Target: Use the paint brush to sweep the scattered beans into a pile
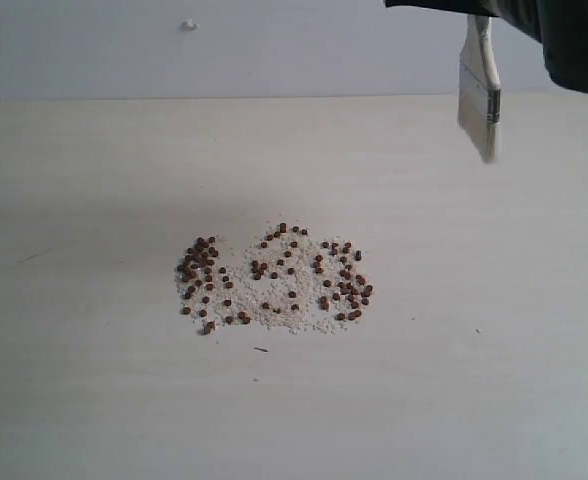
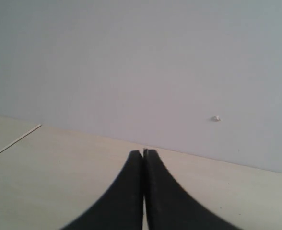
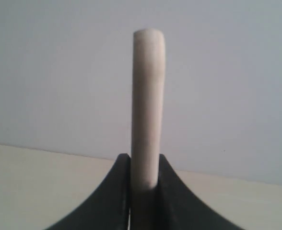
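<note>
Overhead, the right gripper (image 3: 145,160) clamps the paint brush (image 1: 480,95) well above the beans (image 1: 274,280), left gripper (image 2: 143,153) closed empty; too hard a stroke could fling them wider.

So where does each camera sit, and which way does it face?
Exterior: off the arms, looking down on the table, beans and hanging paint brush; dark right arm shows.
Left wrist: on the left arm, facing the wall past the shut left gripper.
Right wrist: faces the wall past the right gripper clamping the paint brush.
Shared: exterior and right wrist both show the paint brush.
</note>
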